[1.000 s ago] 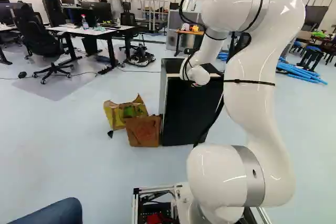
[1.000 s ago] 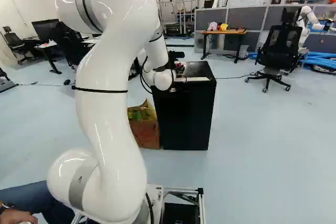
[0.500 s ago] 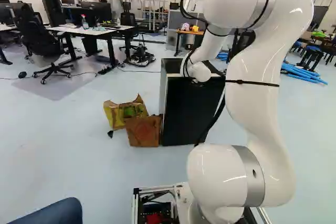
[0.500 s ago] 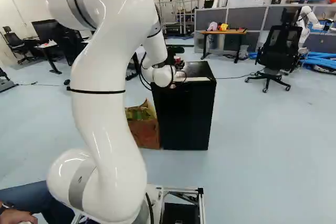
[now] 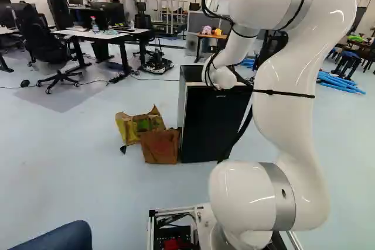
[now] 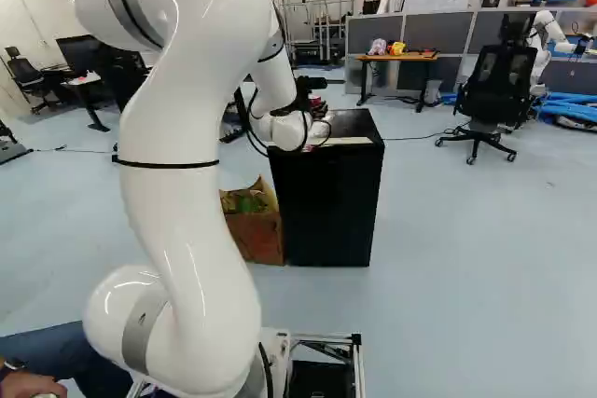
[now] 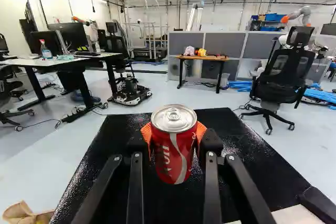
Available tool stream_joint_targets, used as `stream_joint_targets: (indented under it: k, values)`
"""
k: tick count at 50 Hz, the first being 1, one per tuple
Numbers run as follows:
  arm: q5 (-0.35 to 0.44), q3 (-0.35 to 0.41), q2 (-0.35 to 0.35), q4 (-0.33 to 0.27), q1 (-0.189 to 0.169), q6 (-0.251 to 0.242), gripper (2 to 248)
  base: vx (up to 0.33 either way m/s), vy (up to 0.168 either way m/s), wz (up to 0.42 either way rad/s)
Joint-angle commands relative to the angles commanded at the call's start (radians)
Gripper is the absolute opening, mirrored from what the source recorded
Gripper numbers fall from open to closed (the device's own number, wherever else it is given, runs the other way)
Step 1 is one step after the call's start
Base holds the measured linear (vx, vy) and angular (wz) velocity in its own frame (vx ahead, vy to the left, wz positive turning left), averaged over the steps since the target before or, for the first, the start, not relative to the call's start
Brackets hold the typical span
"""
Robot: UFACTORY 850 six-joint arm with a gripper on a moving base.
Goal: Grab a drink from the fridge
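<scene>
1. As the wrist view shows, red drink can (image 7: pixel 173 148) is upright, above the top of the black fridge (image 6: pixel 326 207); can't tell if it touches.
2. Gripper (image 6: pixel 309 98) is clamped on the can, orange pads (image 7: pixel 146 134) on two sides.
3. White arm (image 5: pixel 287 103) reaches from the near base to the fridge's top.
4. Left of fridge, on floor: brown bag (image 5: pixel 160 147), yellow bag (image 5: pixel 132 128) just beside it, farther back.
5. Far: wood-top table (image 7: pixel 212 57); black swivel chair (image 7: pixel 286 72) right of it.
6. Far left: white desk (image 5: pixel 111 35), spray bottle (image 5: pixel 95 26) on it.
</scene>
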Motion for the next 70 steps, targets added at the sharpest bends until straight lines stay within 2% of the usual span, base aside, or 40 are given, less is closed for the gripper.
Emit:
stream_joint_targets:
  k: [18, 35, 53, 70]
  values:
    - [-0.005, 0.03, 0.026, 0.001, 0.006, 0.0, 100, 0.0, 0.0, 0.0]
    - [-0.014, 0.091, 0.079, 0.004, 0.018, 0.0, 100, 0.0, 0.0, 0.0]
    - [-0.029, 0.191, 0.165, 0.009, 0.038, 0.0, 100, 0.0, 0.0, 0.0]
    - [-0.049, 0.321, 0.277, 0.015, 0.064, 0.0, 100, 0.0, 0.0, 0.0]
